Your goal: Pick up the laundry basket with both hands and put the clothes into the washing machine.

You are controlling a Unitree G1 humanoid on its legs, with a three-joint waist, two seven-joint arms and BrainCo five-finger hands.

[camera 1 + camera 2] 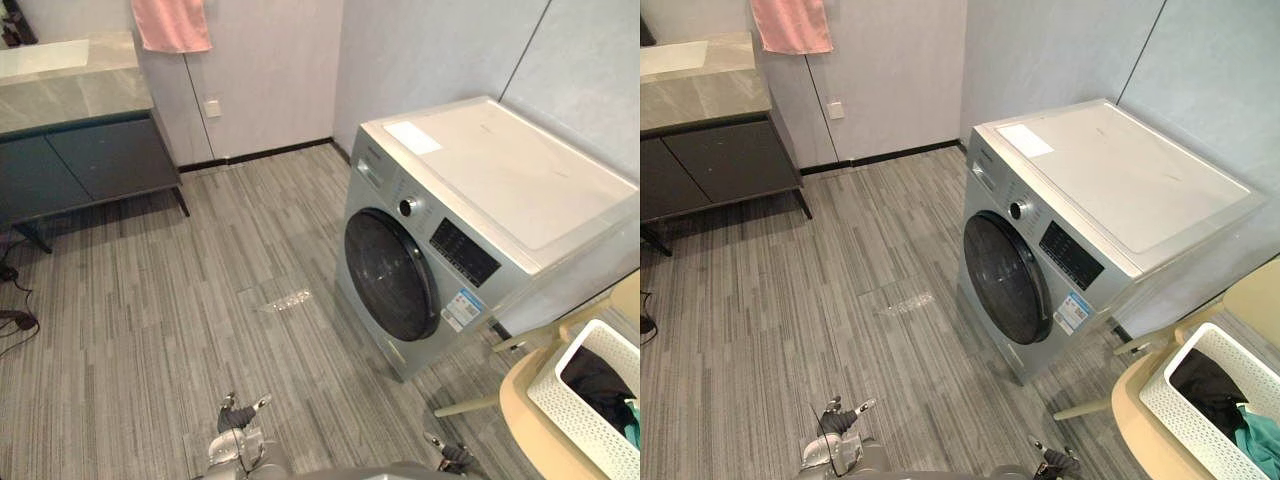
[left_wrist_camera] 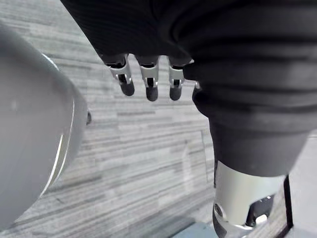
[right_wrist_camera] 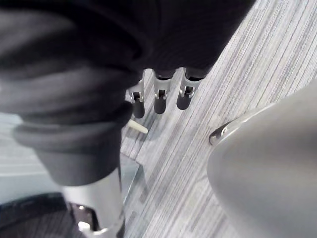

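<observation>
A white lattice laundry basket (image 1: pixel 583 400) stands on a beige chair (image 1: pixel 528 425) at the lower right, with dark clothes (image 1: pixel 1207 388) and a teal cloth (image 1: pixel 1260 441) inside. To its left is a silver washing machine (image 1: pixel 470 215) with its round dark door (image 1: pixel 390 275) closed. My left hand (image 1: pixel 238 413) hangs low at the bottom edge over the floor, and its fingers (image 2: pixel 148 82) are relaxed and hold nothing. My right hand (image 1: pixel 452 457) is also low, left of the chair, and its fingers (image 3: pixel 161 96) hang loose over the floor. Both hands are well apart from the basket.
A dark cabinet (image 1: pixel 80 165) with a grey countertop stands at the far left by the wall. A pink towel (image 1: pixel 170 24) hangs above it. Striped grey floor (image 1: pixel 200 290) spreads between the cabinet and the machine.
</observation>
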